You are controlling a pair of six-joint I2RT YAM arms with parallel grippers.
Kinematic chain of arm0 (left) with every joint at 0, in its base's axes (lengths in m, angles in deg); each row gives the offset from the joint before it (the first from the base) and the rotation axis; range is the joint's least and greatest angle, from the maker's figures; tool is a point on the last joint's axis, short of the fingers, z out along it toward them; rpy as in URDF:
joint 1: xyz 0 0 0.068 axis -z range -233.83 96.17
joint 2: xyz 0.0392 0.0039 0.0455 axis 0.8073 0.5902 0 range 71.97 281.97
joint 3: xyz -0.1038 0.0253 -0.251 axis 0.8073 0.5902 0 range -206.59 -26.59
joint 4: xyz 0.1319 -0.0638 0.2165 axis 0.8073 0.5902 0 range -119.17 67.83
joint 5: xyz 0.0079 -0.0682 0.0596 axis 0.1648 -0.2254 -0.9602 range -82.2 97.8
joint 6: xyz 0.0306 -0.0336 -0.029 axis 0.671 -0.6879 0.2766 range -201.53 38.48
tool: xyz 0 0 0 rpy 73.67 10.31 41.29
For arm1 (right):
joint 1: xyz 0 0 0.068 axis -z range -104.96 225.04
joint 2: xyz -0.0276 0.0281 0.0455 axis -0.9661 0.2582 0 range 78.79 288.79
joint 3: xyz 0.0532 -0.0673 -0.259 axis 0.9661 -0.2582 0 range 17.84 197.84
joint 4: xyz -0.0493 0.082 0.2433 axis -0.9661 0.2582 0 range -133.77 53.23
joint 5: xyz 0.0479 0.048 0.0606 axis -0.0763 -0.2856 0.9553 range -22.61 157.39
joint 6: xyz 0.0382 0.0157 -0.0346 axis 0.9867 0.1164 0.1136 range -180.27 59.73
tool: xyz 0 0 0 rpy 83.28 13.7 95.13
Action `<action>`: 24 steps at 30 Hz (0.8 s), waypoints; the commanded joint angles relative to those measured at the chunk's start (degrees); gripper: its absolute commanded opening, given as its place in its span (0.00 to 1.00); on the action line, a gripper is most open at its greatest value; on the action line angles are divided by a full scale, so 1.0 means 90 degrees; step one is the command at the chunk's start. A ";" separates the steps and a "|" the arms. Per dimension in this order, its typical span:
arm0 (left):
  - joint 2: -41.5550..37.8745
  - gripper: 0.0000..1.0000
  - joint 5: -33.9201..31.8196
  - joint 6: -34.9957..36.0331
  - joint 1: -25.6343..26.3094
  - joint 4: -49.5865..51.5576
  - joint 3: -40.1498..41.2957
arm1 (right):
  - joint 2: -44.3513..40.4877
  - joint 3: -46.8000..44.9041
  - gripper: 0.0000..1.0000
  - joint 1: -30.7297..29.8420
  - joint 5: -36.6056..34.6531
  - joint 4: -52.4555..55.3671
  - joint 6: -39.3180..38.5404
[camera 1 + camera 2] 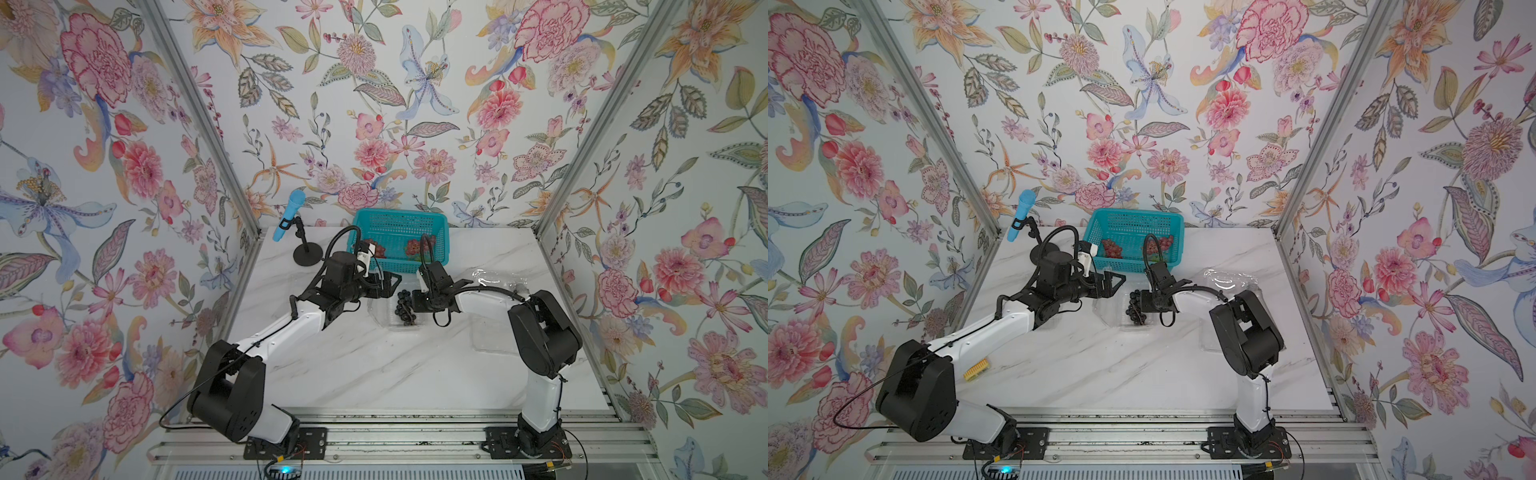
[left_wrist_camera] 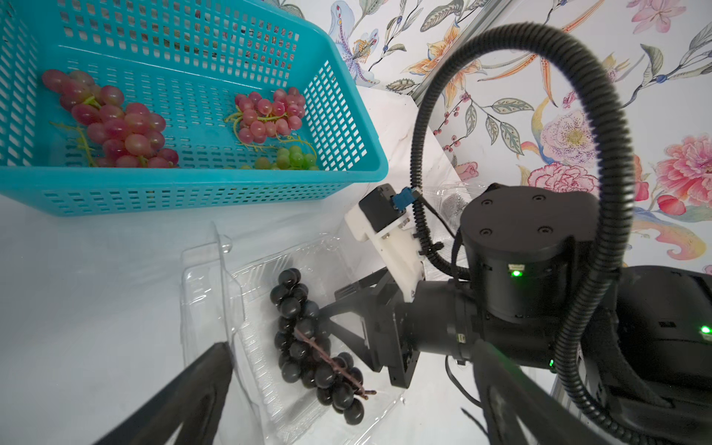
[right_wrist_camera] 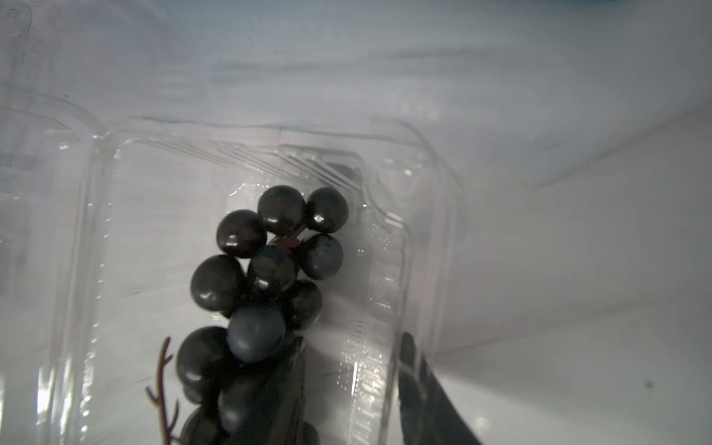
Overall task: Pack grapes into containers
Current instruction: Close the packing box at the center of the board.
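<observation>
Dark bunch: lying in open clamshell, mid-bench.
Right pincer: part-open, gripping nothing.
Left pincer: wide, empty.
Red and green bunches in basket: seen by left wrist view, not right.

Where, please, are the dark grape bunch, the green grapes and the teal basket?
dark grape bunch (image 2: 304, 327), left wrist view, middle grapes.
green grapes (image 2: 293, 157), left wrist view, bunch centre.
teal basket (image 2: 154, 179), left wrist view, near rim.
</observation>
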 commanded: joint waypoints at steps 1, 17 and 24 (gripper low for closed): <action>-0.0069 1.00 0.0096 -0.0001 0.0086 0.0187 -0.0036 | 0.0188 0.0296 0.41 -0.0158 0.0409 -0.0129 0.0235; 0.0256 1.00 0.0253 -0.0305 0.0342 -0.0526 -0.0091 | -0.0534 -0.0815 0.74 0.0382 0.1282 -0.1145 0.0488; 0.0501 1.00 0.0246 -0.0448 0.0551 -0.0821 -0.0171 | -0.0939 -0.1479 0.85 0.0768 0.1868 -0.1889 0.0752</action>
